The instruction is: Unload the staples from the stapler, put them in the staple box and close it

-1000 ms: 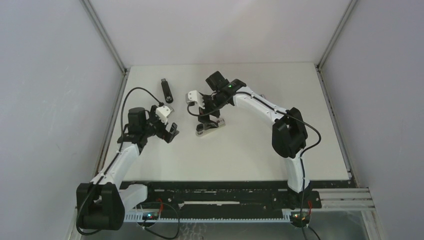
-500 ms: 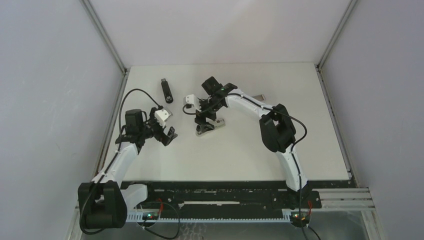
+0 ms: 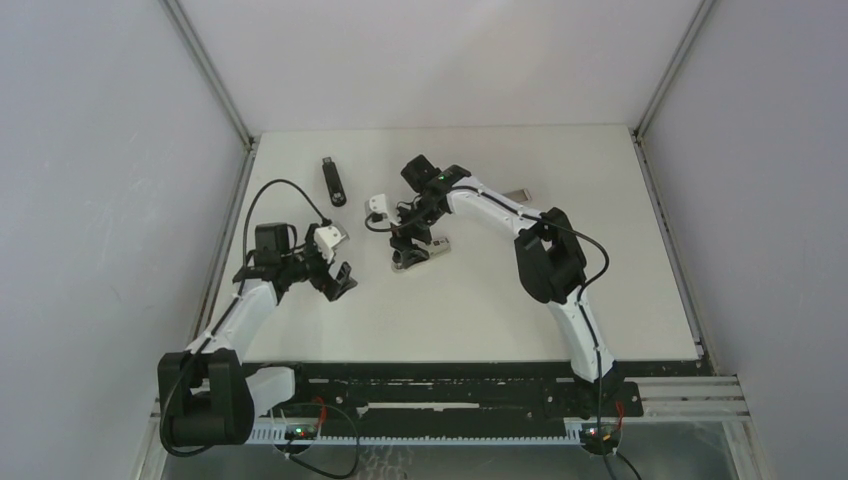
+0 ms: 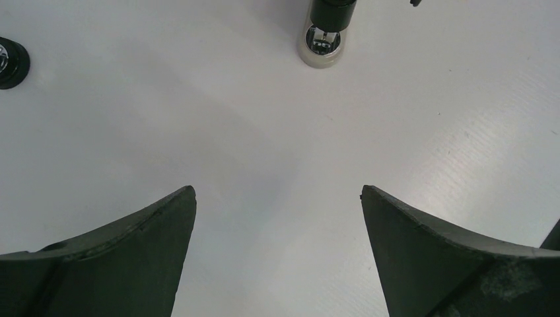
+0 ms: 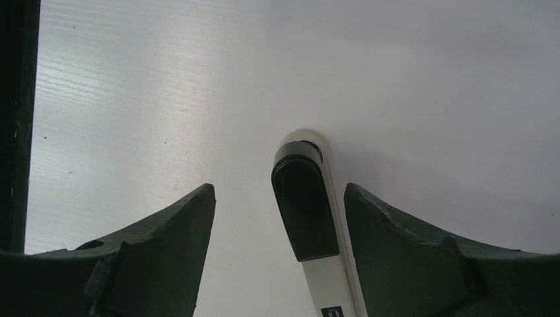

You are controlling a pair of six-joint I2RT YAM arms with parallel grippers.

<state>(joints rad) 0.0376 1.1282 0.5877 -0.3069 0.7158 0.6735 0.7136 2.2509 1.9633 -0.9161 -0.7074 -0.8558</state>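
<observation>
The white table [image 3: 500,290] is carrying everything. The right gripper [image 5: 279,190] is hanging spread wide, its fingers straddling the black-topped white stapler [image 5: 304,211] without touching it. The left gripper [image 4: 277,191] is gaping over bare table nearby. What look like the staples [image 3: 516,193], a short grey strip, are lying behind the right forearm. The stapler's dark label [image 5: 330,310] is showing too small to read.

White table [image 3: 480,310] boxed by grey walls [image 3: 100,150] — evenly lit.
</observation>
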